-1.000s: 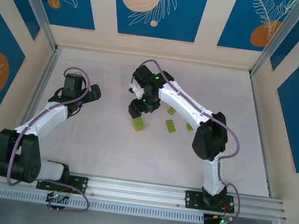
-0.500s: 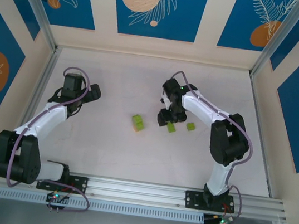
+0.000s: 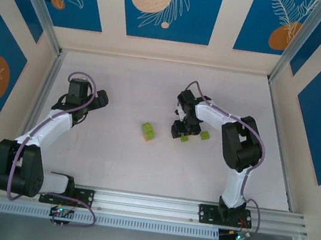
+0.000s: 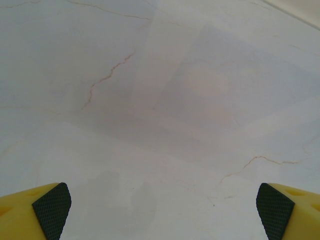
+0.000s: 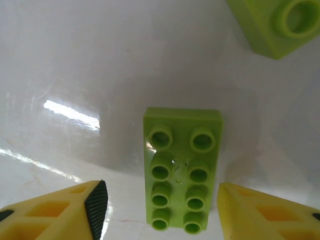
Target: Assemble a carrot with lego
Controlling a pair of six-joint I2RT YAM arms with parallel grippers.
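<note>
Seen from above, the right arm's fingers (image 3: 178, 130) are hanging over a rectangular lime-green plastic brick (image 3: 185, 138), near a small stack of lime-green bricks (image 3: 148, 132) on the white tabletop (image 3: 118, 77). At the left wrist, the left arm's fingers (image 4: 52, 215) are standing wide over bare tabletop, apparently waiting. At the right wrist, the fingers are straddling that eight-stud brick, half-spread and not touching it, likely lining up a grasp.

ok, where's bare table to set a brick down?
Free: the wide patch between left gripper and the green stack; the far strip along the back wall; the near strip before the rail. Crowded: around the right gripper, open over a long brick, with a square brick beside it.
</note>
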